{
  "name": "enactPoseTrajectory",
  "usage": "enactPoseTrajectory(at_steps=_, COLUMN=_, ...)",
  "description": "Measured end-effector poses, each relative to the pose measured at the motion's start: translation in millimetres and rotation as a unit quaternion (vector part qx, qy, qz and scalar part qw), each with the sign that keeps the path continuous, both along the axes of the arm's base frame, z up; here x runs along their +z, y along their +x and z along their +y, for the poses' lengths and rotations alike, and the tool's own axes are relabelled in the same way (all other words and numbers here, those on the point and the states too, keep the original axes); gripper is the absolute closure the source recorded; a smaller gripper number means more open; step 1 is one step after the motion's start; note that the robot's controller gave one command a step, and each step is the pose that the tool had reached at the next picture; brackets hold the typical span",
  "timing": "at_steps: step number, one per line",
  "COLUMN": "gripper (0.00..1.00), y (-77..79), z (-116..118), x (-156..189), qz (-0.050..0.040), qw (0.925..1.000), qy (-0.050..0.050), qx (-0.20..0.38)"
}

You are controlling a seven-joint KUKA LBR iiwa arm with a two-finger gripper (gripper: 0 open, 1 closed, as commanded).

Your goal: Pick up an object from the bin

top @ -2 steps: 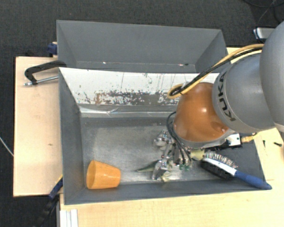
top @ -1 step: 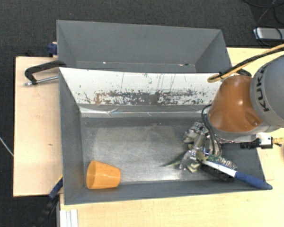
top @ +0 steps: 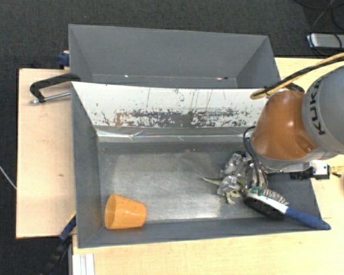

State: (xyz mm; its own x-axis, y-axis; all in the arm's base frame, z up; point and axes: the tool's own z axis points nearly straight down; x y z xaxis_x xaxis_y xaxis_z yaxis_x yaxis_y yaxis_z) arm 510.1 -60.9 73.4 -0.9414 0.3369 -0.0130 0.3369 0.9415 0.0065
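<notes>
My gripper (top: 234, 181) is low in the bin's right front part, under the arm's orange cover. Just to its right and in front lies a brush (top: 275, 206) with a black head, pale bristles and a blue handle that runs up the bin's right front corner. The brush head touches or almost touches the gripper. A small thin greenish thing (top: 212, 181) sticks out to the left of the gripper on the floor; what it is stays unclear. An orange plastic cup (top: 124, 212) lies on its side far off in the left front corner.
The arm with its orange cover reaches in over the right wall and hides the floor behind the gripper. The bin's floor between the cup and the gripper is bare metal. The back wall slopes up, scratched and worn.
</notes>
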Motion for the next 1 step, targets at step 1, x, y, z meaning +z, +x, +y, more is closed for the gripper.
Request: enactPoseTrajectory(at_steps=1, gripper=1.00, y=2.6, z=1.5, x=46.3, qz=0.0018, qw=1.0000, qy=0.000, qx=0.001)
